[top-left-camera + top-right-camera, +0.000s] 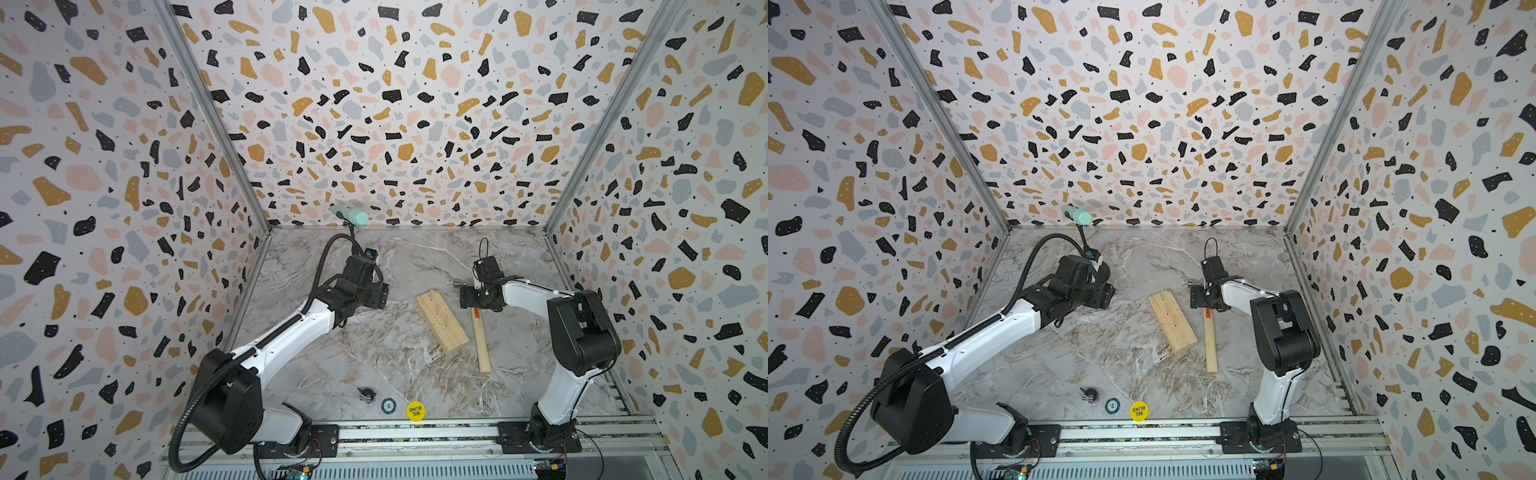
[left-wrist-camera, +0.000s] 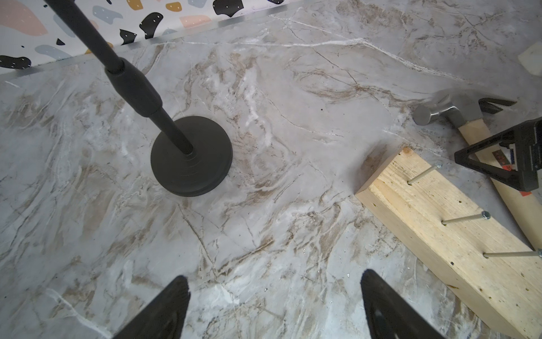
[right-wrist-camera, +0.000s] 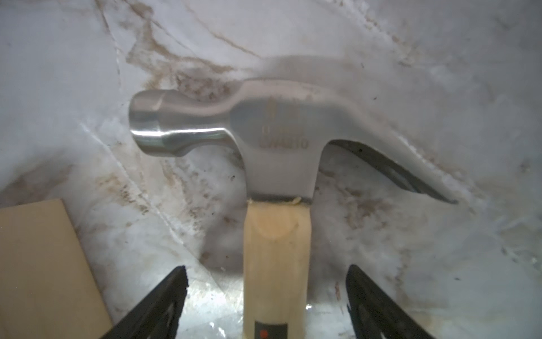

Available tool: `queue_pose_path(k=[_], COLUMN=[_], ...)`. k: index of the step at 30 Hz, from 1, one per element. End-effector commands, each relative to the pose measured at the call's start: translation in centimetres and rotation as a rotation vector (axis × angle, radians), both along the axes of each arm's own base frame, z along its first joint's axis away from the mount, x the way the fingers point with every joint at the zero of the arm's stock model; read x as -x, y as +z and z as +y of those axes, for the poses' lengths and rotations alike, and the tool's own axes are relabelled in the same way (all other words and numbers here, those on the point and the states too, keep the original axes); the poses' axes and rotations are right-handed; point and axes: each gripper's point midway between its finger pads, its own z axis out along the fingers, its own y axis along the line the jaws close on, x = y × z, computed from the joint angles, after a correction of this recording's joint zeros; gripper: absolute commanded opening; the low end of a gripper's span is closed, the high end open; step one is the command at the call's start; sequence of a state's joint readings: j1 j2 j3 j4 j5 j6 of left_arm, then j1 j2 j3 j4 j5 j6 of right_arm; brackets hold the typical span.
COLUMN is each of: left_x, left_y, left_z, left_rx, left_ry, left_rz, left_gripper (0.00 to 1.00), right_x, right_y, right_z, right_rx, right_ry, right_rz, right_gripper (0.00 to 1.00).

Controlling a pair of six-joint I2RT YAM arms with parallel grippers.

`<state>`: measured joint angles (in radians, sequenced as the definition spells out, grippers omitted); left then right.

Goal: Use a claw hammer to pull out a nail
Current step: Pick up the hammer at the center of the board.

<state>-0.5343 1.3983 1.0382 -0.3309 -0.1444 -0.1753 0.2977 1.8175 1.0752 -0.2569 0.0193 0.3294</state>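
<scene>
The claw hammer (image 1: 480,340) lies flat on the marble table, its steel head (image 3: 264,126) toward the back wall and its pale wooden handle (image 3: 274,249) running toward the front. My right gripper (image 3: 267,270) hangs just behind the head and straddles the handle. It is open, with a gap on each side. Beside the hammer lies a pale wood block (image 2: 440,234), and three nails stick out of its top face; the one closest to the hammer's head is a thin grey nail (image 2: 423,173). My left gripper (image 2: 274,276) is open over bare marble, left of the block.
A black stand with a round base (image 2: 192,155) and a mint-green top (image 1: 351,215) rises near the back wall, close to my left arm. A yellow disc (image 1: 415,411), a green chip (image 1: 388,405) and a small dark object (image 1: 367,395) lie near the front edge.
</scene>
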Motion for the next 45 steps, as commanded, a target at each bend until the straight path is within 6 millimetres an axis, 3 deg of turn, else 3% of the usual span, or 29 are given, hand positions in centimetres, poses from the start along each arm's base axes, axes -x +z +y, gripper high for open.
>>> queue_pose_path(k=[1, 19, 45], left_x=[-0.7, -1.0, -1.5], left_y=[1.5, 1.1, 1.5], left_z=[-0.3, 0.1, 0.7], left_rx=[0.013, -0.017, -0.016], left_ry=[0.009, 0.032, 0.061], left_rz=[-0.038, -0.032, -0.042], left_gripper=[0.87, 0.83, 0.81], right_x=[-1.6, -2.6, -2.8], right_y=[1.3, 0.0, -0.2], right_z=[-0.2, -0.6, 0.1], right_rx=[0.002, 0.033, 0.043], right_ry=[-0.005, 0.003, 0.020], right_rz=[-0.046, -0.025, -0.011], right_gripper=[0.83, 0.73, 0.52])
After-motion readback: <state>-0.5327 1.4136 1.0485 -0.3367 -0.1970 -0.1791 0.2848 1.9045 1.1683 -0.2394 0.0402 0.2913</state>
